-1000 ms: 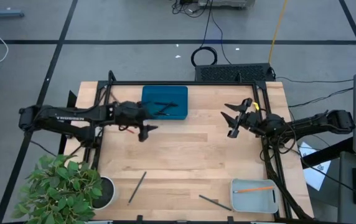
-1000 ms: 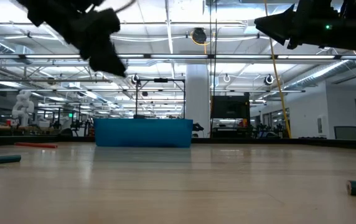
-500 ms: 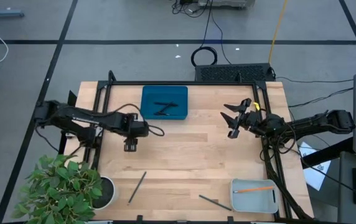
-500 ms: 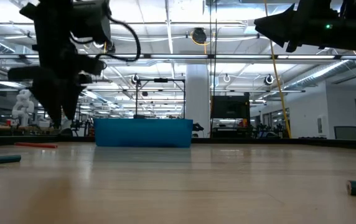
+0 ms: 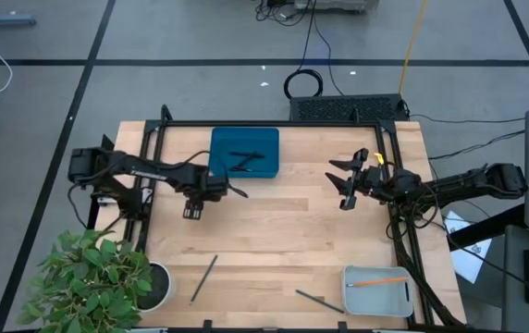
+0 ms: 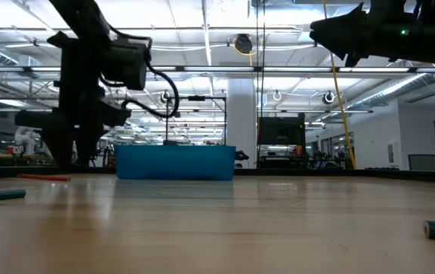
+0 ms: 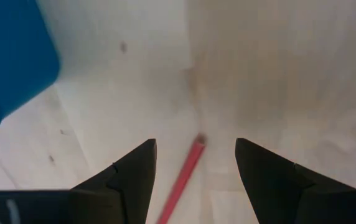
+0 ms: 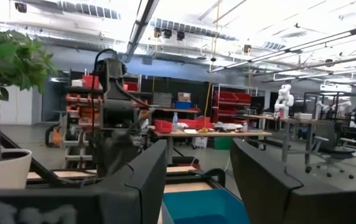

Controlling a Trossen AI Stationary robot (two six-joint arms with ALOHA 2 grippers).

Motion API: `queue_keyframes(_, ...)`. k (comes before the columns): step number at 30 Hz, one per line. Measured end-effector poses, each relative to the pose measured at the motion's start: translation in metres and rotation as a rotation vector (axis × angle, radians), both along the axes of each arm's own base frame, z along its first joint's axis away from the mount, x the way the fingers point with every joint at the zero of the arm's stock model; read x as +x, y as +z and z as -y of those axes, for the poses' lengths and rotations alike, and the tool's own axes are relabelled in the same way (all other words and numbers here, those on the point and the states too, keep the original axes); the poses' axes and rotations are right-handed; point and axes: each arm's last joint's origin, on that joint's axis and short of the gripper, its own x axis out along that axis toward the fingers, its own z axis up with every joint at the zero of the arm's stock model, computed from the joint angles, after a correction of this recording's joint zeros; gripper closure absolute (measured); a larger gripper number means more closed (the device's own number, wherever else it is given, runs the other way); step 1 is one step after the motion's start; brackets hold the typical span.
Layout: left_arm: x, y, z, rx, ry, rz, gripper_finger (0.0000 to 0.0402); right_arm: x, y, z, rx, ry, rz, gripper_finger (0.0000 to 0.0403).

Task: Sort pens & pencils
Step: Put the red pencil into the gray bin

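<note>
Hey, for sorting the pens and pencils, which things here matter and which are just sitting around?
Part of the job:
- pens in the blue tray
- orange pencil in the grey tray
- red pencil under the open left pincer
- two dark sticks loose on the table

Just lying about:
- potted plant
- coiled cable

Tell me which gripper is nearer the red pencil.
Left. The left gripper hangs open right above the red pencil, beside the blue tray. The right gripper waits open across the table.
</note>
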Motion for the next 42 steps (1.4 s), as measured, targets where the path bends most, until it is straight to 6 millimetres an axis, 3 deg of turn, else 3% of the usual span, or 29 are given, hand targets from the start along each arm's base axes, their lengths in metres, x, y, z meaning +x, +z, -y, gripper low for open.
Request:
queue_keyframes(9,-0.004,-0.006,-0.016,-0.065,0.014,-0.032,0.0184,0.0,-0.001,0.0,0.004,0.002,-0.01,0.0236)
queue_keyframes(22,-0.007,-0.016,-0.02,-0.084,-0.012,0.002,0.0297,0.001,-0.002,0.0,0.011,0.004,-0.016,0.0236)
queue_keyframes(42,-0.017,-0.023,-0.024,-0.171,-0.074,-0.016,0.0305,0.001,-0.004,0.0,0.025,0.009,-0.038,0.0236)
